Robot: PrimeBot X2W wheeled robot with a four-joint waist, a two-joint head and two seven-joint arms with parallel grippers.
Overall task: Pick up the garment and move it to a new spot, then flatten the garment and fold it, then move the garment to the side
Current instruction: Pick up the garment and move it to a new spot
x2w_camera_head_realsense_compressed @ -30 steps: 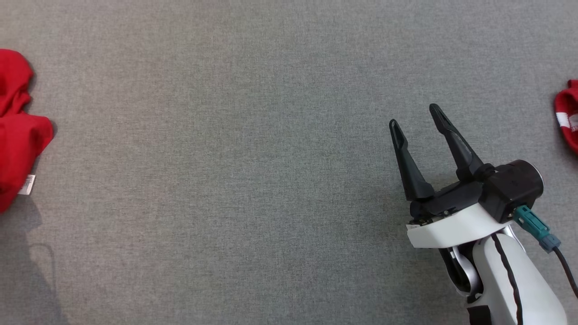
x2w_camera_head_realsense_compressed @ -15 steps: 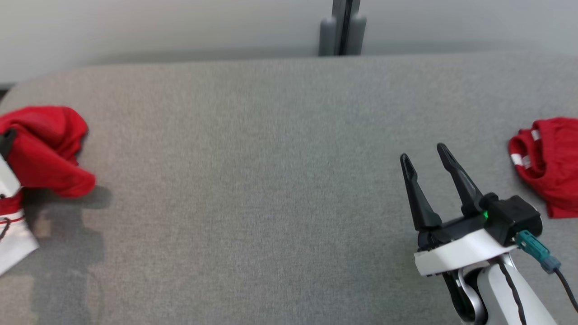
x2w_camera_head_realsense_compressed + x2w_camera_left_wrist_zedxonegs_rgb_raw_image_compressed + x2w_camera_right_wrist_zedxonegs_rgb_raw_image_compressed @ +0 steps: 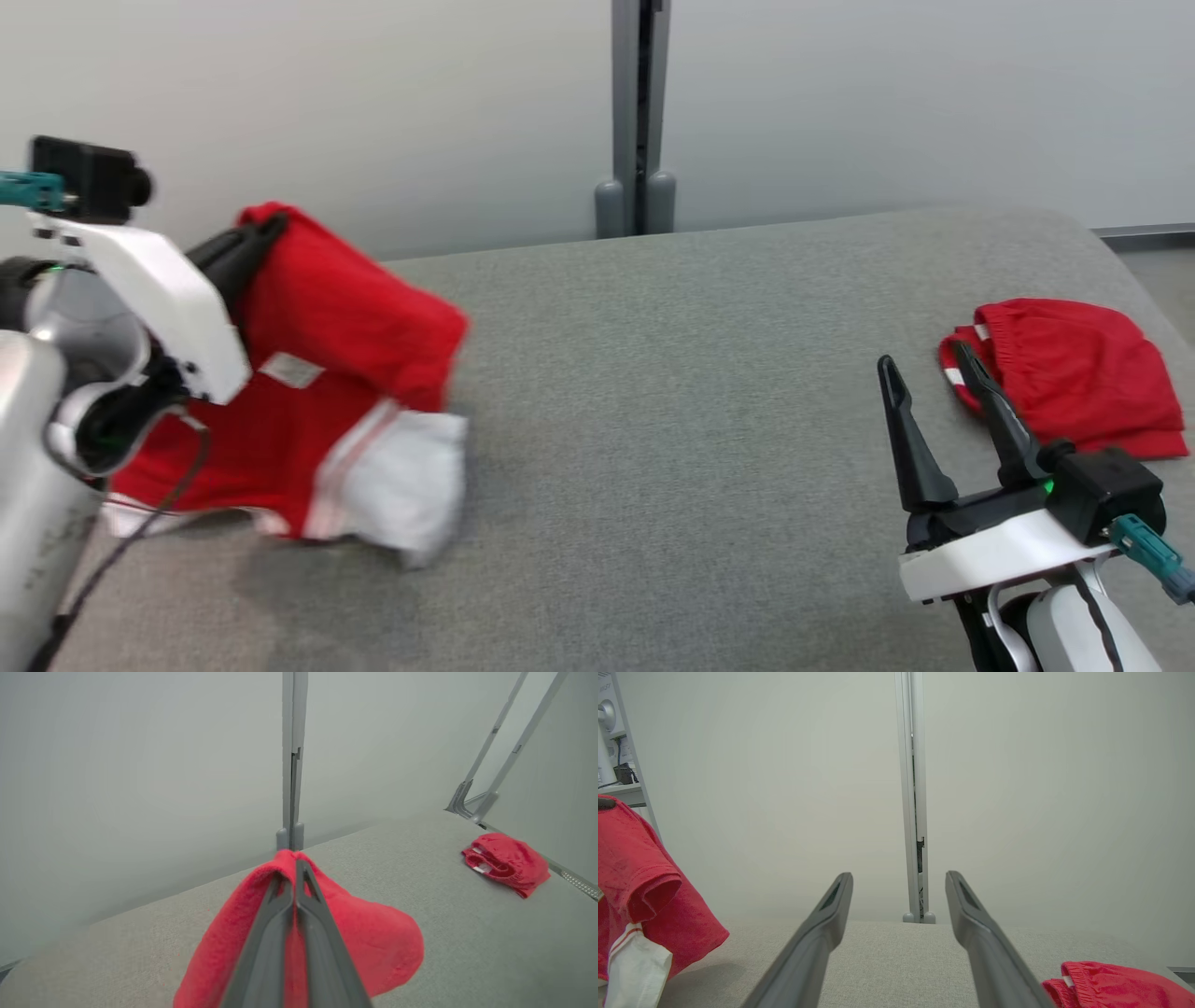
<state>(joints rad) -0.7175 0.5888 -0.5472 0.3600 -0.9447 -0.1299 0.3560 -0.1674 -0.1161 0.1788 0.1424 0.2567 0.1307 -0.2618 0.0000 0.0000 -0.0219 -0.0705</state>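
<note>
Pinches a fold of the red T-shirt (image 3: 355, 317) in the left gripper (image 3: 295, 865), with fingers pressed flat together and red cloth draped down both sides of them in the left wrist view. Holds that shirt raised over the left end of the grey bench (image 3: 672, 392), with a red sleeve bulging toward the middle and a white panel edged by thin stripes hanging lowest, down by the bench surface; cannot tell through the blur whether touching. Shows the right gripper (image 3: 923, 357) spread wide and empty, poised above the right part of the bench with fingers pointing toward the back wall (image 3: 887, 103) and the grey post (image 3: 638, 112). Lays one of its fingertips, in the head view, across the near edge of the red shorts (image 3: 1083, 373), bunched on the right end of the bench well apart from the shirt; cannot tell whether touching. Carries a small white label (image 3: 291, 371) on the shirt, just beside the left wrist's white cover, with print too blurred to read. Bears small white tags (image 3: 952, 376) at the shorts' gathered waistband, unreadable at this size. Has faint lettering atop a pale device (image 3: 605, 709) at the far left of the right wrist view, too small to make out.
</note>
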